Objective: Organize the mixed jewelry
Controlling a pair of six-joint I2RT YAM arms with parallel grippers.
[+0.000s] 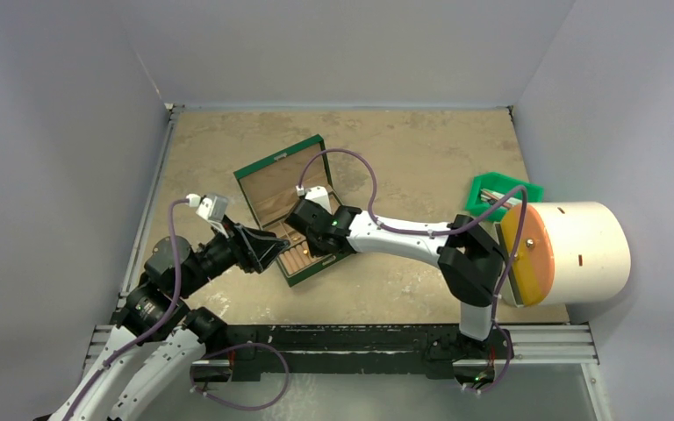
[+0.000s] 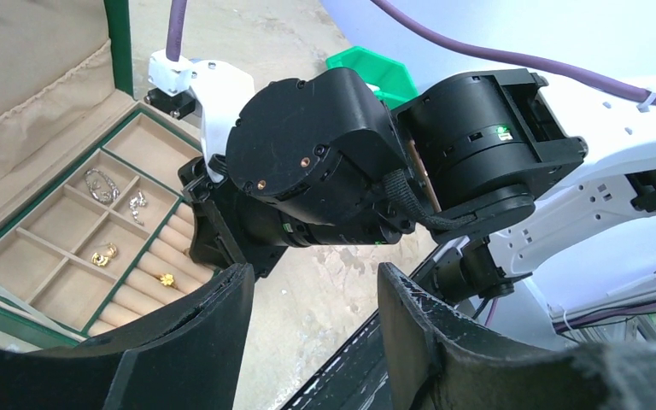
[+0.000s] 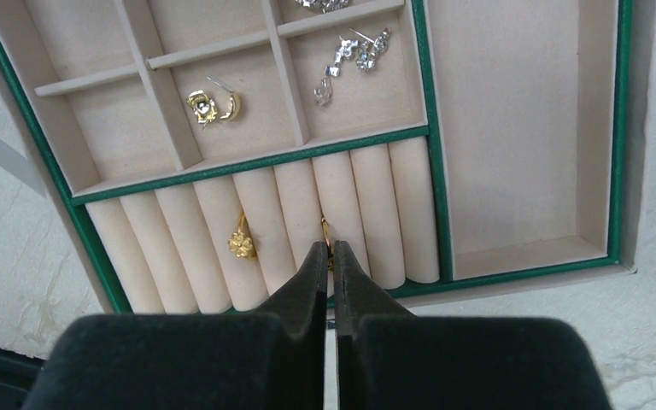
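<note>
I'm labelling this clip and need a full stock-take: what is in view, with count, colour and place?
jewelry box: one, green with tan lining, lid open, mid-table.
silver pieces: two clusters, silver, neighbouring small compartments.
gold earring: one, gold, small compartment beside them.
gold flower ring: one, gold, between the ring rolls.
thin gold piece: one, gold, roll slot right of the flower ring; whether it is pinched is unclear.
green bin: one, green, table's right side.
white cylinder: one, white with an orange face, right table edge.
table: one, tan, between pale walls.
left gripper: one, black, open, beside the box.
right gripper: one, black, shut, tips at the thin gold piece.
</note>
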